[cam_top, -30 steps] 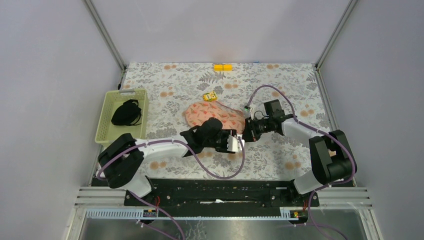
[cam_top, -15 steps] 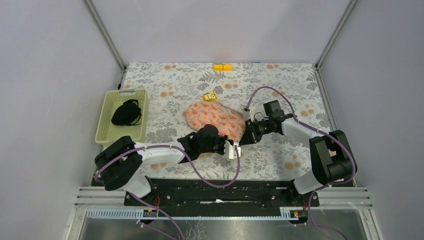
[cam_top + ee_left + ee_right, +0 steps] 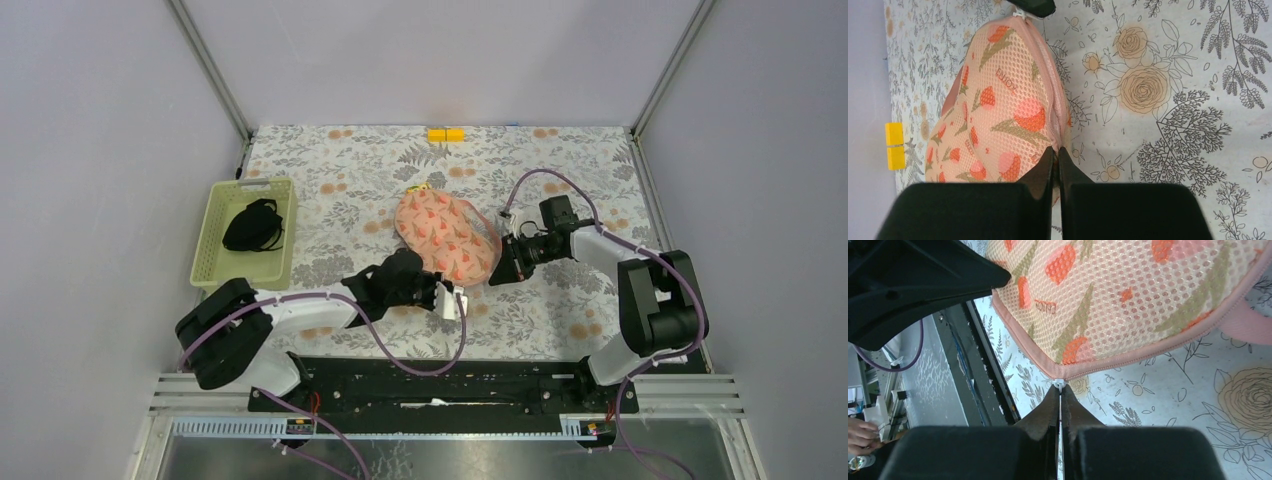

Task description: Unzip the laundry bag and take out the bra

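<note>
Pincers of both arms are clamped on the salmon-pink laundry bag (image 3: 443, 232), which lies at the centre of the flower-printed table (image 3: 560, 160). The left gripper (image 3: 1054, 152) reaches in from the near left, its fingers pressed together on the bag's near piped rim, right at the zip line. The right gripper (image 3: 1059, 390) comes in from the right and is pinched tight on the small white zip pull (image 3: 1059, 384) at the bag's near-right corner. The zip looks closed along the edge in view. A plain pale-pink strip (image 3: 1248, 325) shows at the bag's right edge; what it is cannot be told. A pale green basket (image 3: 206, 262) stands at the table's left side, well apart from the bag, with a black garment (image 3: 252, 225) inside. A yellow block (image 3: 446, 134) sits at the far edge.
</note>
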Controlling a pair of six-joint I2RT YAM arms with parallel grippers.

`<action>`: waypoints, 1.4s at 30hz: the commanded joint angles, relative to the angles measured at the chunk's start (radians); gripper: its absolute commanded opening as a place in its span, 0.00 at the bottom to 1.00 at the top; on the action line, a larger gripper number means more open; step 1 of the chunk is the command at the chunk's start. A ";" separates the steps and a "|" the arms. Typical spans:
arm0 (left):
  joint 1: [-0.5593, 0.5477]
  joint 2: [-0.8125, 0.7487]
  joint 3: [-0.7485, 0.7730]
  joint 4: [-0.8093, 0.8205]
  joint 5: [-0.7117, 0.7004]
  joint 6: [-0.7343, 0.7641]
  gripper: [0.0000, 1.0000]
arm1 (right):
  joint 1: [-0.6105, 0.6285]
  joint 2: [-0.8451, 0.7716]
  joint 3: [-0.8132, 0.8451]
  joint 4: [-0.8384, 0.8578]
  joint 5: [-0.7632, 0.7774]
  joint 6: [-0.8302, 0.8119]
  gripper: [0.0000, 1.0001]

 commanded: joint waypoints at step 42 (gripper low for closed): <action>-0.119 0.042 0.021 0.011 -0.103 -0.138 0.00 | 0.010 -0.001 0.029 -0.082 -0.122 -0.041 0.00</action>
